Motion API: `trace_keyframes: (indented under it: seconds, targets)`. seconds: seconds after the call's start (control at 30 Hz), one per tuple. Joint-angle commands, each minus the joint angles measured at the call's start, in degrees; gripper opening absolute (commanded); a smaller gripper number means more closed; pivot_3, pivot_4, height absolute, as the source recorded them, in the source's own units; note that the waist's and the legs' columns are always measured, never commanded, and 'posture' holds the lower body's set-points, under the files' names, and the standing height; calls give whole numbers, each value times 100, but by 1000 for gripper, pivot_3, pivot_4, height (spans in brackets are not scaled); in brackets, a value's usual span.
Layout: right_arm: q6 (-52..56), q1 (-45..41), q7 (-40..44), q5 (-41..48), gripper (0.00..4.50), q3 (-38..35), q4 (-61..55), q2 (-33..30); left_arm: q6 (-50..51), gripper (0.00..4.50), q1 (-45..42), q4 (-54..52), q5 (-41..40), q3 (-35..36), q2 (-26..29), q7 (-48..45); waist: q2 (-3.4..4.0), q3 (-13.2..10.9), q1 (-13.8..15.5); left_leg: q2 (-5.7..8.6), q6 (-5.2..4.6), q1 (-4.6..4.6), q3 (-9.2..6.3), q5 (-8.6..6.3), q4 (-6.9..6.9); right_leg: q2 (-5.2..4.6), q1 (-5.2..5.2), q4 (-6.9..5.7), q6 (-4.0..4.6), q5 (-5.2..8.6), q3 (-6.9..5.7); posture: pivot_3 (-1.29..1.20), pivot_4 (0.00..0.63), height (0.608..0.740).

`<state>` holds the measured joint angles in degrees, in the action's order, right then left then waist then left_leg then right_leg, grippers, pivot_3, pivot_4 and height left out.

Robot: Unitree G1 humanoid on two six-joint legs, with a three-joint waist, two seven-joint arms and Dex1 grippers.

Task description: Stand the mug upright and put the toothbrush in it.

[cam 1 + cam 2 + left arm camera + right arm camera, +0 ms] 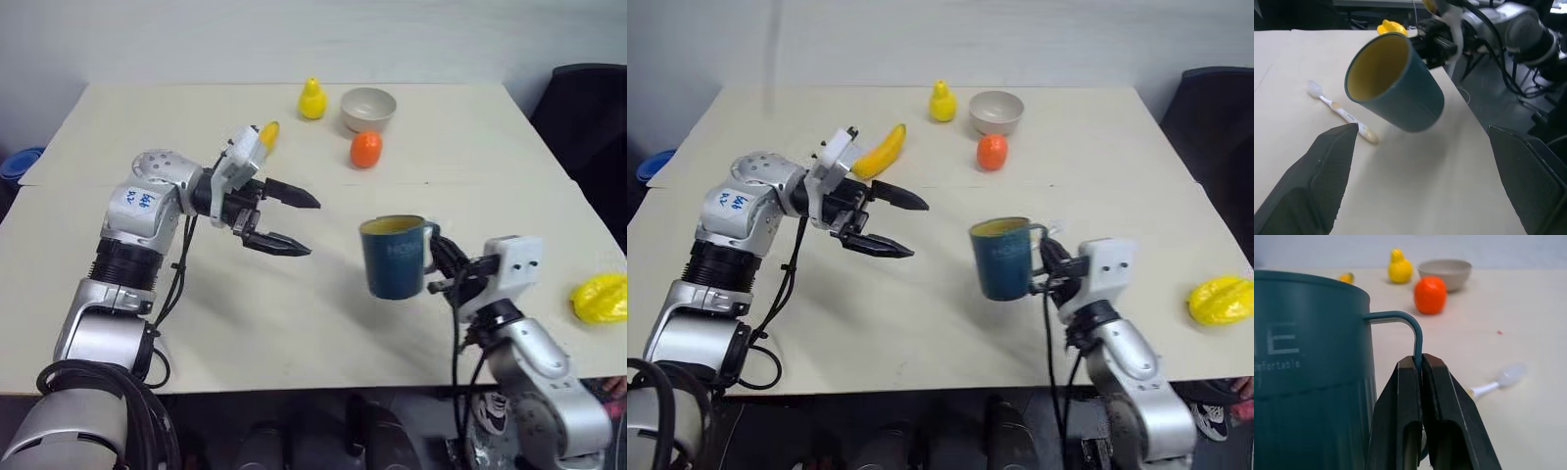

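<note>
The slate-blue mug (395, 257) hangs upright just above the table, its yellowish inside showing at the rim. My right gripper (1419, 366) is shut on the mug's thin side handle, reaching in from the right. The mug (1396, 81) also faces the left wrist camera with its mouth toward it. My left gripper (313, 227) is open and holds nothing, at about the mug's height, off to its left. The white toothbrush (1342, 111) lies flat on the table beyond the mug, bristle head (1511, 374) pointing away from it.
At the back of the table stand a beige bowl (368, 108), a yellow pear-shaped toy (312, 100) and an orange fruit (365, 149). A banana (880, 150) lies behind my left hand. A yellow crumpled object (600, 298) sits near the right edge.
</note>
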<state>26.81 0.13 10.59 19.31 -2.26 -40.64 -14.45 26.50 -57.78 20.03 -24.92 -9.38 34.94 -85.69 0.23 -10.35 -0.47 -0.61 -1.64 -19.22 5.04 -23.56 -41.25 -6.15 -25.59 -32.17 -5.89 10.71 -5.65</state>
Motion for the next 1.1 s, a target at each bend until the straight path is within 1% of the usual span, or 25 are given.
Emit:
trace_keyframes:
  seconds: [0.03, 0.1, 0.17, 0.23, 0.37, 0.43, 0.5, 0.73, 0.8, 0.83, 0.87, 0.97, 1.1]
  targets:
    - [-913, -233, -30, -680, 11, 677, 589, 270, 298, 4500, -29, -383, -147, 259, 368, -190, -1, 0, -83, -5, 2, 1, 0, 1, 0, 8, 0, -2, 4, 2, 3, 0, 150, 740]
    - [-1314, -355, -43, -1005, 11, 939, 1034, 379, 326, 4500, 41, -429, -101, 272, 595, -246, -1, 0, -120, -9, 7, 4, -4, 3, 2, 11, -2, -13, 16, 9, 4, 0, 150, 740]
    - [-1870, -761, -46, -1356, 11, 1310, 1844, 636, 254, 4500, 162, -306, 70, 270, 1037, -349, -2, -1, -156, -12, 12, 8, -3, 4, 4, 11, -9, -28, 30, 18, 5, 0, 150, 740]
    - [-2223, -955, -49, -1530, 11, 1439, 2311, 786, 242, 4500, 238, -318, 105, 249, 1287, -392, -1, -3, -207, -19, 21, 12, 6, 6, 5, 17, -16, -37, 36, 21, 11, 0, 150, 740]
    - [-2936, -1289, 58, -1673, 11, 1560, 3225, 1056, 212, 4500, 324, -346, 135, 297, 1771, -388, -8, -6, -141, -24, 51, -2, 3, 21, 13, 20, -62, -89, 71, 41, 14, 0, 150, 740]
    - [-3146, -1344, 119, -1654, 11, 1540, 3428, 1112, 151, 4500, 427, -394, 134, 319, 1898, -342, -9, -6, -111, -24, 55, -13, 6, 23, 15, 19, -84, -108, 79, 46, 18, 0, 150, 740]
    - [-3364, -1327, 247, -1683, 11, 1556, 3626, 1069, 153, 4500, 601, -541, 90, 385, 1978, -267, -9, -6, -119, -24, 57, -10, 8, 22, 15, 18, -84, -113, 84, 49, 18, 0, 150, 740]
    - [-3734, -1000, 677, -1732, 11, 1596, 3960, 809, 386, 4500, 935, -1034, -89, 589, 1976, -3, -13, -7, -124, -27, 59, -4, 15, 23, 13, 19, -85, -125, 85, 51, 22, 0, 150, 740]
    - [-3751, -926, 740, -1734, 548, 1566, 3992, 750, 378, 4500, 982, -1027, -50, 620, 1995, 0, -14, -6, -125, -27, 62, 2, 19, 24, 13, 20, -84, -130, 85, 51, 28, 0, 150, 740]
    - [-3767, -899, 785, -1729, 686, 1560, 3995, 721, 362, 4500, 994, -1008, -25, 632, 1997, -7, -14, -6, -132, -27, 64, 3, 20, 25, 13, 20, -84, -132, 85, 51, 29, 0, 150, 740]
    - [-3785, -886, 817, -1728, 1055, 1557, 3998, 702, 354, 4500, 999, -997, -7, 641, 1996, -13, -14, -6, -134, -28, 66, 5, 23, 27, 13, 21, -85, -134, 86, 51, 33, 0, 150, 740]
    - [-3702, -830, 869, -1719, 1972, 1506, 3907, 657, 340, 4500, 962, -937, 28, 624, 1946, -1, -15, -6, -132, -31, 72, 4, 25, 30, 13, 26, -91, -139, 88, 52, 35, 0, 150, 740]
    - [-3281, -641, 884, -1761, 3367, 1437, 3461, 495, 366, 4500, 874, -936, 23, 562, 1813, 15, -14, -6, -116, -31, 74, 4, 24, 31, 13, 26, -91, -141, 89, 53, 36, 0, 150, 740]
